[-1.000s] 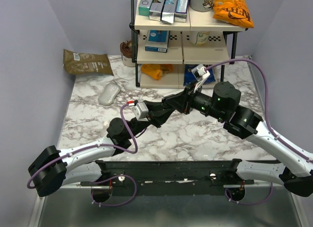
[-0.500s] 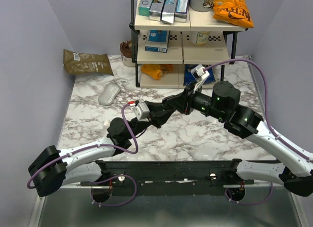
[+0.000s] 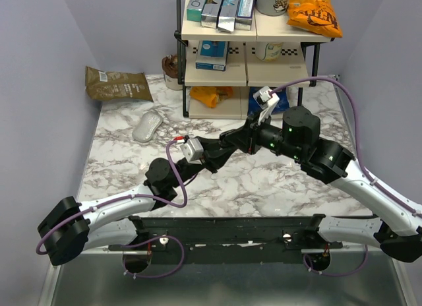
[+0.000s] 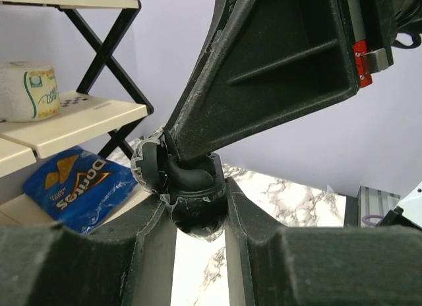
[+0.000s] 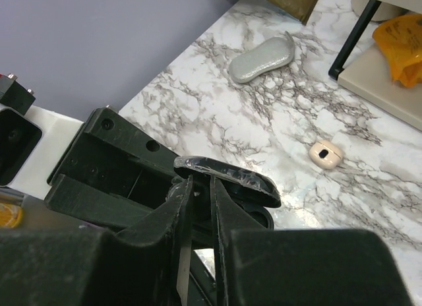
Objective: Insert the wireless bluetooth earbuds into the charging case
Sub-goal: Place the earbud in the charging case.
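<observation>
My left gripper (image 4: 194, 210) is shut on the black glossy charging case (image 4: 196, 221) and holds it above the table. The case's lid (image 5: 231, 177) stands open. My right gripper (image 5: 201, 185) comes down into the open case with its fingers nearly together. They pinch a small black earbud (image 4: 188, 175) that sits at the case's cavity. In the top view the left gripper (image 3: 212, 155) and the right gripper (image 3: 231, 142) meet over the table's middle, and the case is hidden between them. No second earbud shows.
A small cream pod (image 5: 325, 153) lies on the marble table (image 3: 264, 181). A grey oval object (image 3: 148, 127) lies at the back left and a brown bag (image 3: 119, 83) behind it. A shelf rack (image 3: 247, 62) with snacks stands at the back, with a blue chip bag (image 4: 72, 184) low down.
The right wrist has shifted slightly back and left. Both grippers stay joined at the case, and the left arm has barely moved.
</observation>
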You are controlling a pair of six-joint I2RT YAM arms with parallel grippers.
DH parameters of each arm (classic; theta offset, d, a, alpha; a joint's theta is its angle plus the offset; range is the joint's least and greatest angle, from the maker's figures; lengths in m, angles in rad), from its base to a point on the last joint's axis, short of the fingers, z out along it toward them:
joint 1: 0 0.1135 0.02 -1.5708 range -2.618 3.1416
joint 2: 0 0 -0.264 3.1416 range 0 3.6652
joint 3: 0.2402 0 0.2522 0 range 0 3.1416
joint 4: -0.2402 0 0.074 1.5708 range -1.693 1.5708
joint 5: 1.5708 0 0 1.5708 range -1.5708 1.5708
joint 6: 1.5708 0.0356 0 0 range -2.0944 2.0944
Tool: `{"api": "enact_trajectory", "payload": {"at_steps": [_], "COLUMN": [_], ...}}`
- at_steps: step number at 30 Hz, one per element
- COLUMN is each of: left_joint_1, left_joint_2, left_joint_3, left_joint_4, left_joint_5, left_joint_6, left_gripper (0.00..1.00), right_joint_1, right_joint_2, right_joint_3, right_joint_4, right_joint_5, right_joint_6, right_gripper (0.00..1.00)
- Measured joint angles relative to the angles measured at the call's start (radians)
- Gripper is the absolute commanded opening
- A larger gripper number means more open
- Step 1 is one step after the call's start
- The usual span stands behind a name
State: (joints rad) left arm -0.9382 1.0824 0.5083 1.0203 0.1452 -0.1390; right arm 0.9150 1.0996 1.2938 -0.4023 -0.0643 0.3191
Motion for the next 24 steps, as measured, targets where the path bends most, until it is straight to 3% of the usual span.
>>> {"api": "enact_trajectory", "payload": {"at_steps": [6, 14, 24], "left_joint_1": [0.000, 0.000, 0.000], "left_joint_2": [-0.004, -0.004, -0.004], "left_joint_3": [0.000, 0.000, 0.000], "left_joint_4": [-0.022, -0.027, -0.038], "left_joint_5": [-0.005, -0.010, -0.011], "left_joint_6": [0.010, 0.023, 0.023], "left_gripper": [0.00, 0.00, 0.00], "right_joint_1": [0.000, 0.000, 0.000], "right_joint_2": [0.008, 0.019, 0.018], "right_joint_3": [0.011, 0.031, 0.031], "right_joint_4": [-0.041, -0.068, -0.064], "right_joint_5": [0.004, 0.019, 0.027], "right_joint_6": [0.001, 0.002, 0.001], "right_gripper": [0.26, 0.01, 0.01]}}
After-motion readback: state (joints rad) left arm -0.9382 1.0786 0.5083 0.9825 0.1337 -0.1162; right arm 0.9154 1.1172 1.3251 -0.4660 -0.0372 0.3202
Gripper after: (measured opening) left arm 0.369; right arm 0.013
